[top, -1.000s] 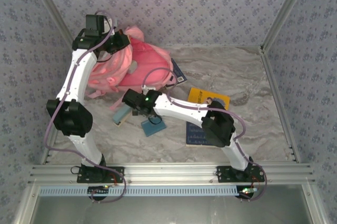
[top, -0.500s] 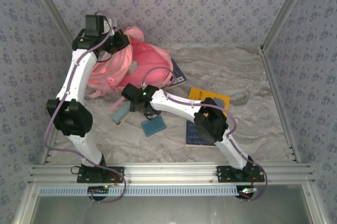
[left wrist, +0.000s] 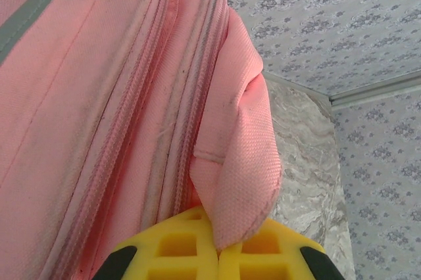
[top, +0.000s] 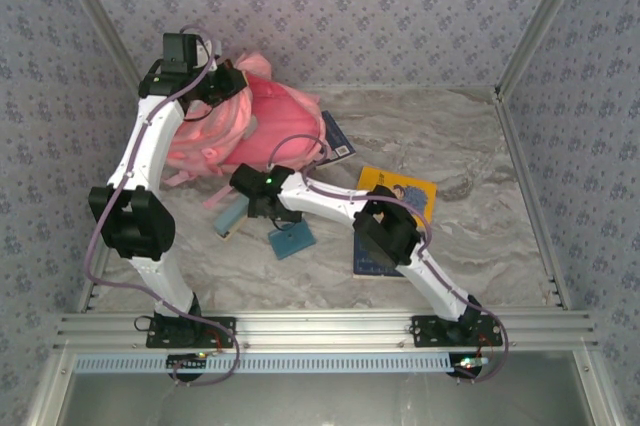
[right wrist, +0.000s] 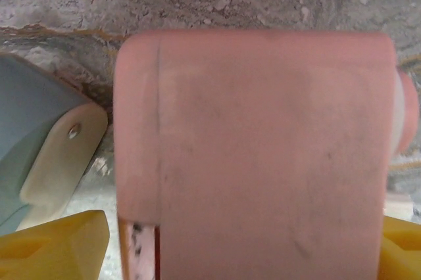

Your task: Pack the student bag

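- The student bag (top: 265, 126) lies at the far left of the table (top: 480, 146), against the back wall; its inside is hidden.
- Up close it is soft pink fabric with parallel zip seams and a grey stripe.
- The left gripper (left wrist: 217, 257) is pinched together on a pink fabric tab of the bag.
- The right gripper (right wrist: 240, 234) has its jaws apart, one on each side of a small pink box (right wrist: 256, 135), with a thin gap at the left one.
- The box is blurred and its lower end is cut off; a grey-blue item (right wrist: 33, 135) beside it is partly out of frame.

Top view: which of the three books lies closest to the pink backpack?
The dark blue book, lying right at the backpack's edge. The yellow book and the other blue book lie well apart from it, nearer the front.
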`<action>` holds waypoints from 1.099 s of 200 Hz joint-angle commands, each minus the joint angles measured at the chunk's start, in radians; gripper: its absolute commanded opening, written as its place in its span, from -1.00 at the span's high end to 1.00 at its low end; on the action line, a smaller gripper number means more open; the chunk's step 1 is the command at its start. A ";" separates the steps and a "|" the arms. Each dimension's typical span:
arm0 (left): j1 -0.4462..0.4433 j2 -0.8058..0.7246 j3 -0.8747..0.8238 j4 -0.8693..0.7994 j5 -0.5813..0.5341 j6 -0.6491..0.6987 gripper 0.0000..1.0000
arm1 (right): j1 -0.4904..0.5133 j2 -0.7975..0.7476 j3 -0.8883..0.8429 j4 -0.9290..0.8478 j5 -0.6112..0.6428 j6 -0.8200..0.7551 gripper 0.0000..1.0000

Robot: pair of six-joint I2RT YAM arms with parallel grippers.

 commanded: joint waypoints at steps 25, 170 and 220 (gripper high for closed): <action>0.017 -0.032 0.002 0.055 0.000 -0.016 1.00 | -0.016 0.021 0.025 -0.035 0.048 -0.026 -0.37; -0.055 -0.099 0.022 0.036 0.002 0.050 1.00 | 0.027 -0.640 -0.601 0.260 0.459 -0.356 0.64; -0.164 -0.140 0.092 -0.003 -0.018 0.136 1.00 | 0.012 -1.041 -0.902 0.376 0.575 -0.547 0.86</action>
